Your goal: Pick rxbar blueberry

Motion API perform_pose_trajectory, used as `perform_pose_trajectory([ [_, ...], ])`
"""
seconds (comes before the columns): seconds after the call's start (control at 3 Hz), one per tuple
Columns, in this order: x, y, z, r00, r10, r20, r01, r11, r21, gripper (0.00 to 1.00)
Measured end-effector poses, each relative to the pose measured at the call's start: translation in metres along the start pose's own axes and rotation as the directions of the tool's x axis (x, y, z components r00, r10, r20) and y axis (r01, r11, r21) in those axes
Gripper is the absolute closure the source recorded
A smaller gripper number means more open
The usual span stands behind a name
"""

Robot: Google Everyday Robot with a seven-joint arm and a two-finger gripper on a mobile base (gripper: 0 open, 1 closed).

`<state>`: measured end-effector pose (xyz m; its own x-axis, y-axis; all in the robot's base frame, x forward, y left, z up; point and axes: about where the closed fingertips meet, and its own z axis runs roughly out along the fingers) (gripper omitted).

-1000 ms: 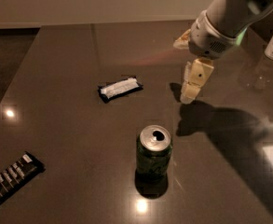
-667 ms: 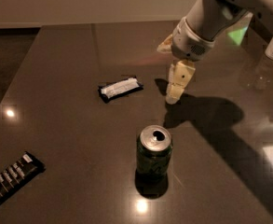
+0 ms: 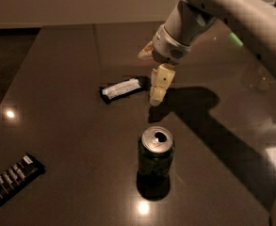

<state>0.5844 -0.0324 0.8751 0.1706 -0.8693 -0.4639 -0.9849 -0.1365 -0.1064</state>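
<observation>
The rxbar blueberry (image 3: 122, 88) is a small flat wrapper with a whitish face and dark ends. It lies on the dark table (image 3: 67, 126) left of centre. My gripper (image 3: 148, 78) hangs from the arm that comes in from the upper right, just to the right of the bar's right end. It is open and empty. One pale finger (image 3: 158, 84) points down, its tip close to the tabletop beside the bar. The other finger (image 3: 145, 52) shows higher up and to the left.
A green drink can (image 3: 156, 152) stands upright in front of the gripper, nearer the camera. A longer black bar with white lettering (image 3: 10, 178) lies at the front left edge. The arm's shadow (image 3: 208, 121) falls across the right side of the table.
The gripper has moved left and lower, from right of the can's line to right beside the rxbar's right end. The bar, the can and the black bar have not moved.
</observation>
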Motion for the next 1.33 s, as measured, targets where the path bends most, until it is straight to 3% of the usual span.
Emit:
perform_pose_trajectory([
  [0.33,-0.014,-0.01,0.027,0.999,-0.036,0.019,0.037,0.9979,-0.053,0.0],
  [1.33,-0.024,-0.021,0.058,0.997,-0.073,0.021,0.075,0.9904,-0.117,0.03],
])
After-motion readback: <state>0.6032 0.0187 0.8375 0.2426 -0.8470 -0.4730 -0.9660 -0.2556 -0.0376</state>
